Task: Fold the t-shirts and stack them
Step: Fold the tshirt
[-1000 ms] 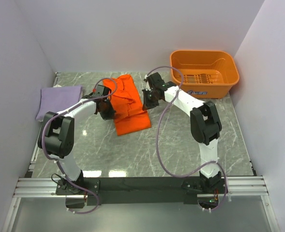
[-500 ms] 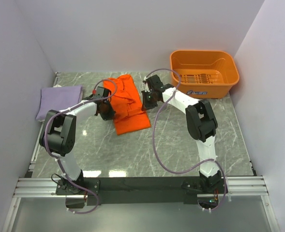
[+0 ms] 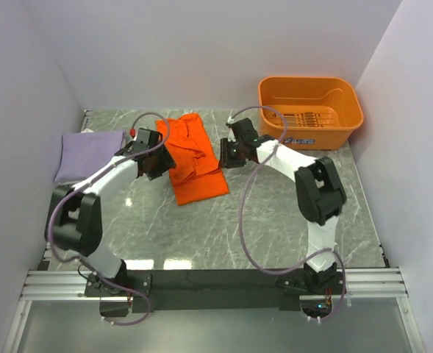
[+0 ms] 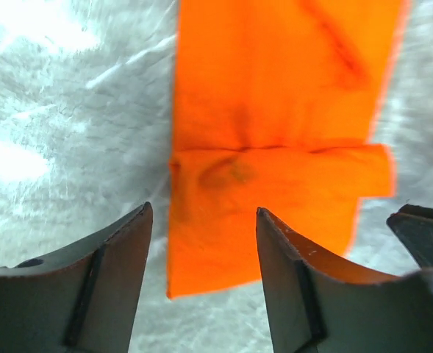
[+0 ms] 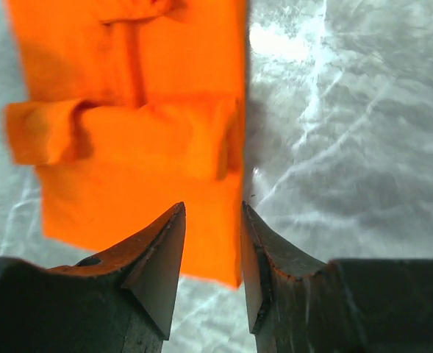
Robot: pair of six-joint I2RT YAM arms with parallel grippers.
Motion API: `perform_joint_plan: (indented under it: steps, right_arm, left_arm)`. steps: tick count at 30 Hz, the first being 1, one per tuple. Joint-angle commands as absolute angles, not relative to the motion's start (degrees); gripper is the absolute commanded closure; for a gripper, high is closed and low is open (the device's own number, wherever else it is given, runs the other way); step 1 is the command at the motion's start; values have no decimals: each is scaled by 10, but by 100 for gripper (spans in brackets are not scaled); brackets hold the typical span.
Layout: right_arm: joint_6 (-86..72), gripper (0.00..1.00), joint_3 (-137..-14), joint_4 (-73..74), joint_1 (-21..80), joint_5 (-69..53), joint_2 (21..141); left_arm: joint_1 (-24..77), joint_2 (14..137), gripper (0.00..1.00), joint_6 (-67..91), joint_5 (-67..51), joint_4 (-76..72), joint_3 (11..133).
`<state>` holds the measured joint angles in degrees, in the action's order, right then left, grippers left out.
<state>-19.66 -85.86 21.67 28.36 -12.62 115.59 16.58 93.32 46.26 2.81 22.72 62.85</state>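
One orange basket (image 3: 310,110) sits in the table's (image 3: 275,213) far right corner, well apart from the two t-shirts: the orange t-shirt (image 3: 195,158) lies part-folded mid-table, the purple t-shirt (image 3: 87,153) folded at the far left. The left gripper (image 4: 203,213) and right gripper (image 5: 212,208) flank the orange one, fingers parted (the right's more narrowly), pinching nothing.

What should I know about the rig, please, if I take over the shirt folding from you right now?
Left tool: open, holding nothing, over the left edge of the orange t-shirt.
Right tool: open, holding nothing, over the shirt's right edge.
Orange t-shirt: lies flat mid-table, folded into a long strip with the sleeves turned in.
Lavender t-shirt: folded, lying by the left wall, apart from the orange one.
Done: lavender folded, orange narrowed.
Left: fold the orange one shorter, then stack the two shirts.
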Motion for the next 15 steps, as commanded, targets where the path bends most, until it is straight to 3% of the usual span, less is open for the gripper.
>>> perform_joint_plan:
  steps: [1,3,8,15]
  right_arm:
    - [-210,57,-829,142,288,-112,1059]
    - [-213,59,-800,122,298,-121,1037]
    - [-228,64,-771,89,325,-172,1041]
    - [-245,67,-783,55,356,-205,1108]
  left_arm:
    - [191,864,36,464,58,236,627]
    - [218,842,38,469,65,239,619]
    - [286,841,71,482,48,197,584]
    - [318,936,88,487,34,187,592]
